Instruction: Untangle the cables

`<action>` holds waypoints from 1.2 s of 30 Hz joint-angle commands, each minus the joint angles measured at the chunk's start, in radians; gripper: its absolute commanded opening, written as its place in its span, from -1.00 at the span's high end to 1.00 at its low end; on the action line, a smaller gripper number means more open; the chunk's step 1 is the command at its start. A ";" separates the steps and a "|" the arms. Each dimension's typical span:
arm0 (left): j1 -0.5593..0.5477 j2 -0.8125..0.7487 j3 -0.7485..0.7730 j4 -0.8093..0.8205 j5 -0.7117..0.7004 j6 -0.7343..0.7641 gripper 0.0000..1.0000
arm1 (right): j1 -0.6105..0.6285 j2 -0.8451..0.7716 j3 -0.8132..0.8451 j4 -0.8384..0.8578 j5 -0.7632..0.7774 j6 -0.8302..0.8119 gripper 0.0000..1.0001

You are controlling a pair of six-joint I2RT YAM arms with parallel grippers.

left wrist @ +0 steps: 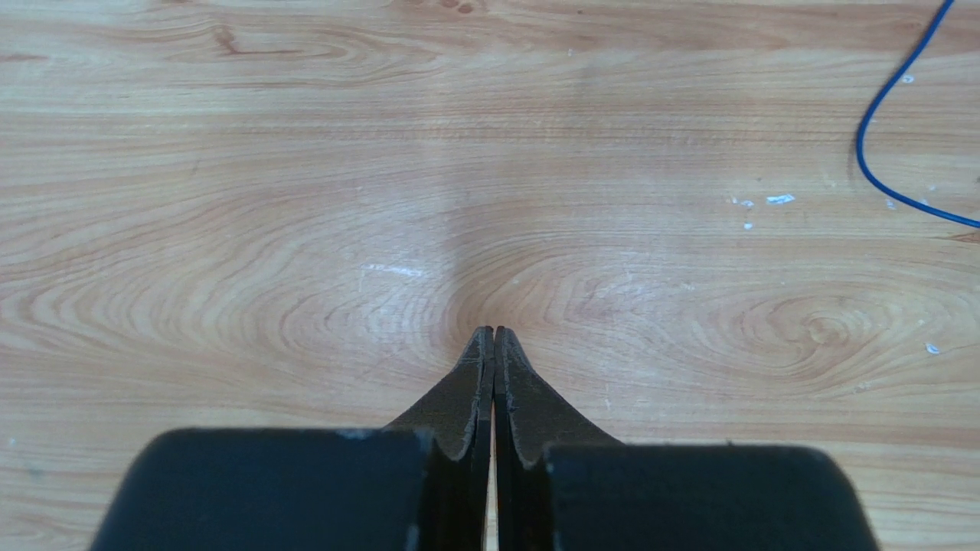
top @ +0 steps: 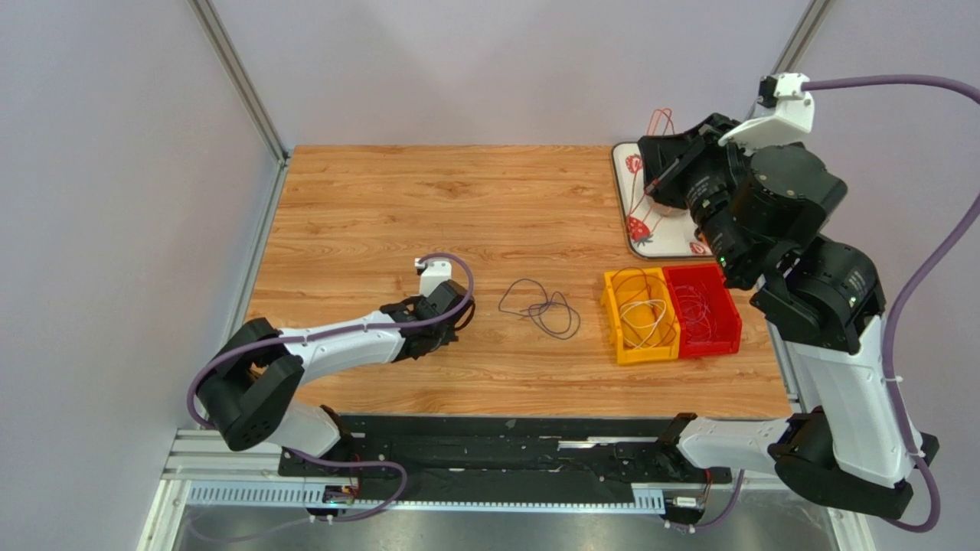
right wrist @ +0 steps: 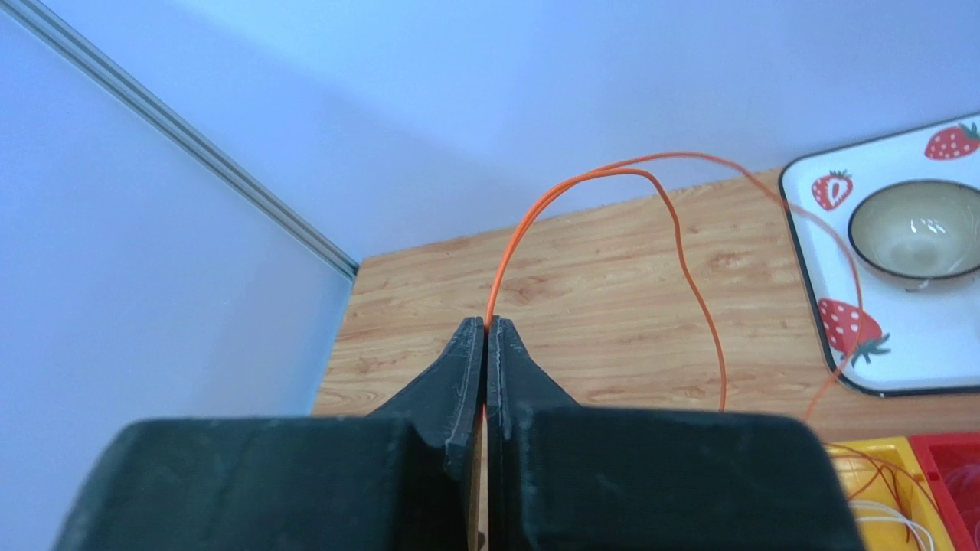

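right gripper (right wrist: pixel 485 327) pinched on orange cable (right wrist: pixel 679 247), held high above tray (right wrist: pixel 932 344), likely lifting it free | left gripper (left wrist: pixel 495 335) closed empty, low over table (left wrist: pixel 230 172) | dark cable (top: pixel 538 308) loose mid-table; others sorted in bins (top: pixel 613 316)

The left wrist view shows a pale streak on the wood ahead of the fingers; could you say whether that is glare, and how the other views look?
Left wrist view: likely soft glare on the table, grain and blue cable sharp. Right wrist view: orange cable crisp, bluish cast on the walls. Top external view: even light, faint shadows.
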 commanded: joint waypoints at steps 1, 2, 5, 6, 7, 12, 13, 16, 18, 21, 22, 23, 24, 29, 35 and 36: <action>0.000 -0.007 -0.026 0.092 0.027 0.027 1.00 | -0.003 0.000 0.045 0.029 -0.010 -0.079 1.00; -0.001 -0.010 -0.029 0.096 0.028 0.027 1.00 | -0.003 -0.005 0.033 0.030 0.006 -0.086 1.00; 0.000 -0.027 -0.046 0.124 0.039 0.036 1.00 | -0.003 -0.045 -0.062 0.050 0.067 -0.091 1.00; 0.000 -0.034 -0.060 0.133 0.045 0.041 1.00 | -0.003 -0.063 -0.132 0.061 0.090 -0.090 1.00; -0.001 -0.044 -0.067 0.142 0.047 0.042 1.00 | -0.003 -0.080 -0.165 0.084 0.101 -0.091 1.00; 0.000 -0.094 -0.112 0.179 0.048 0.039 1.00 | -0.005 -0.164 -0.289 0.111 0.141 -0.088 1.00; 0.000 -0.093 -0.107 0.178 0.048 0.039 1.00 | -0.003 -0.175 -0.323 0.117 0.135 -0.091 1.00; 0.000 -0.074 -0.092 0.165 0.050 0.039 1.00 | -0.003 -0.217 -0.384 0.139 0.087 -0.111 1.00; 0.000 -0.067 -0.084 0.156 0.050 0.038 1.00 | -0.003 -0.249 -0.442 0.137 0.076 -0.117 1.00; 0.000 -0.071 -0.089 0.158 0.050 0.038 1.00 | -0.003 -0.295 -0.519 0.128 0.099 -0.128 1.00; 0.000 -0.073 -0.089 0.158 0.050 0.036 1.00 | -0.003 -0.334 -0.542 0.130 0.110 -0.129 1.00; 0.000 -0.073 -0.089 0.158 0.050 0.035 1.00 | -0.003 -0.353 -0.576 0.134 0.121 -0.129 1.00; -0.001 -0.071 -0.087 0.158 0.050 0.036 1.00 | -0.003 -0.368 -0.597 0.139 0.131 -0.131 1.00; 0.000 -0.061 -0.080 0.149 0.050 0.036 1.00 | -0.003 -0.473 -0.749 0.226 0.116 -0.181 1.00; 0.000 -0.065 -0.083 0.149 0.051 0.036 1.00 | -0.005 -0.539 -0.915 0.294 0.133 -0.212 1.00; 0.000 -0.064 -0.081 0.150 0.050 0.035 1.00 | -0.005 -0.542 -0.930 0.303 0.136 -0.217 1.00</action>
